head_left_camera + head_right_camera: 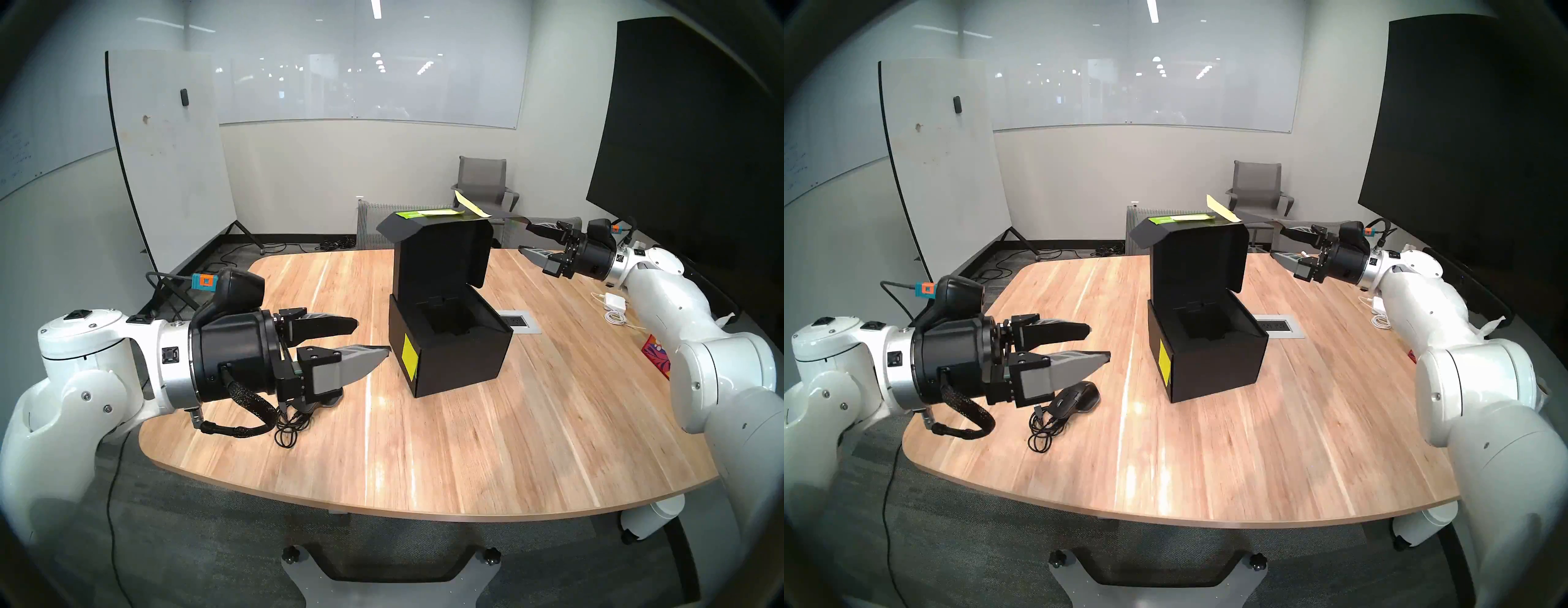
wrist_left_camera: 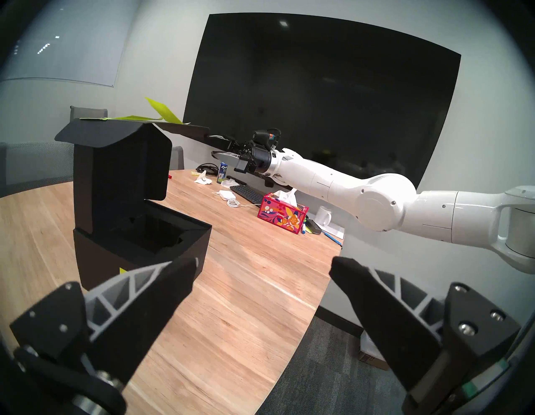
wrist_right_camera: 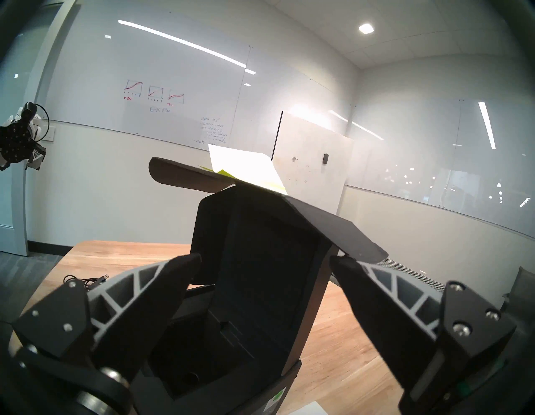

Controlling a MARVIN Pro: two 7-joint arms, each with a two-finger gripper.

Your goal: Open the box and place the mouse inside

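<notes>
Your left gripper (image 1: 1098,346) stands with its jaws spread wide and nothing between them, level above the table (image 1: 1208,458) and nearer to you than the mouse (image 1: 1076,397), which lies on the wood beside its coiled cable (image 1: 1043,433), well apart from the box (image 1: 1208,356). Your right gripper (image 1: 528,240) is likewise wide open and empty, held level beside the raised lid (image 1: 445,254), its upper finger just under the lid's outstretched side flap (image 1: 507,217); contact cannot be judged. The box stands open, its dark insert bare. The risks as judged from here: the unsupported lid may swing back down over the opening, and the trailing cable could snag or drag as you lift the mouse.
</notes>
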